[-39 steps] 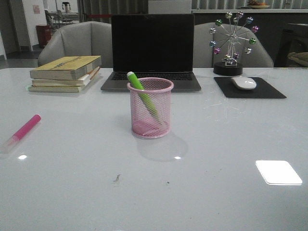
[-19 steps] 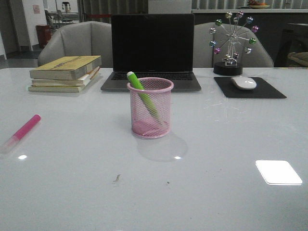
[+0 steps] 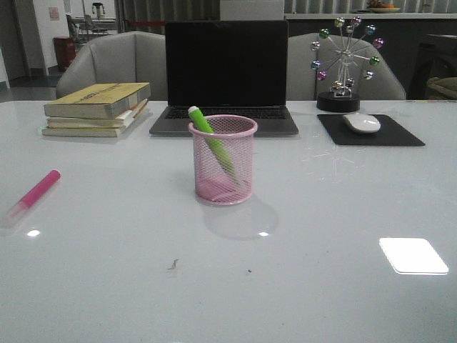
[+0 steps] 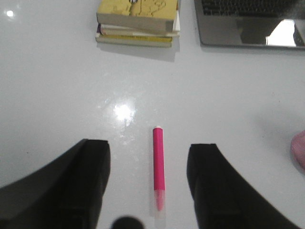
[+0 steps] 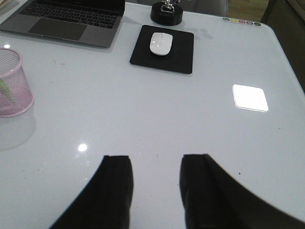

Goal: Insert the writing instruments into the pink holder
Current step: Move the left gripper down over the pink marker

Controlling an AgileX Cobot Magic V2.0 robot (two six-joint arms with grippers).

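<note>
Between the left fingers (image 4: pixel 90 191), wrist-view only, lies the pink marker (image 4: pixel 158 167).

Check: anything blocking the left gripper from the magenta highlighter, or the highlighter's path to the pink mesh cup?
Nothing visible. The left gripper is part open, high above the magenta highlighter; bare table lies between it and the pink mesh cup.

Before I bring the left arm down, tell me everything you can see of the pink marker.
The pink marker is a chunky magenta highlighter with a pale translucent cap at one end. It lies flat on the white table, off to the left of the pink holder and well apart from it, touching only the tabletop. In the left wrist view it sits lengthwise between the part-open left gripper's fingers, cap end nearer the wrist, ungrasped.
</note>
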